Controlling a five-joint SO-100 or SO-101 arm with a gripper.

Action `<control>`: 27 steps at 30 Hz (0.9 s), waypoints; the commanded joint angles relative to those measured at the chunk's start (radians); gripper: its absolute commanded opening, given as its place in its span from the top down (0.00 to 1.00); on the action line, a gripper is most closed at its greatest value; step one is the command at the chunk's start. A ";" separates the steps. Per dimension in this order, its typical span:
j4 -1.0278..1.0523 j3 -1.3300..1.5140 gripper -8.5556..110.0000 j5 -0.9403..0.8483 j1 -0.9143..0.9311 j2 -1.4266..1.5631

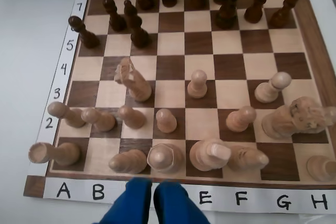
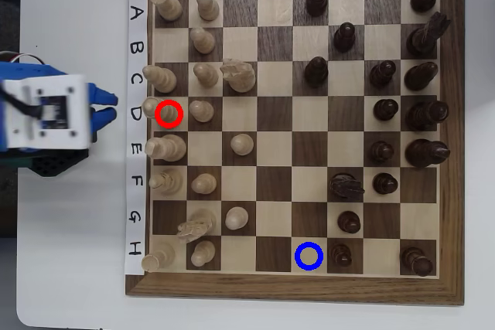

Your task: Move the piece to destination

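Note:
The piece (image 2: pixel 164 110) is a pale cream chessman with a rounded top, standing on D1 inside a red ring in the overhead view. In the wrist view the piece (image 1: pixel 165 157) stands on the near row, just beyond my blue fingertips. My gripper (image 1: pixel 153 184) hangs over the lettered strip at the board's near edge, fingers together with nothing between them. From overhead, the gripper (image 2: pixel 110 107) is left of the board, level with row D, apart from the piece. The destination (image 2: pixel 308 256) is a light square marked by a blue ring on H5, and it stands bare.
Pale pieces crowd columns 1 to 3 of the chessboard (image 2: pixel 448 144), tight around the piece: neighbours on C1 (image 2: pixel 162 79) and E1 (image 2: pixel 166 146). Dark pieces fill the right side; a dark pawn (image 2: pixel 340 253) stands next to the ringed square. White table lies left of the board.

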 commanded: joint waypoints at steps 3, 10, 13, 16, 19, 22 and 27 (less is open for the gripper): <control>-0.012 0.133 0.89 0.127 -0.087 0.020; -0.038 0.183 0.82 0.189 -0.124 0.044; -0.067 0.207 0.81 0.198 -0.132 0.067; -0.091 0.233 0.80 0.201 -0.140 0.087; -0.112 0.255 0.78 0.204 -0.140 0.098; -0.141 0.282 0.77 0.207 -0.140 0.101; -0.190 0.331 0.77 0.206 -0.132 0.103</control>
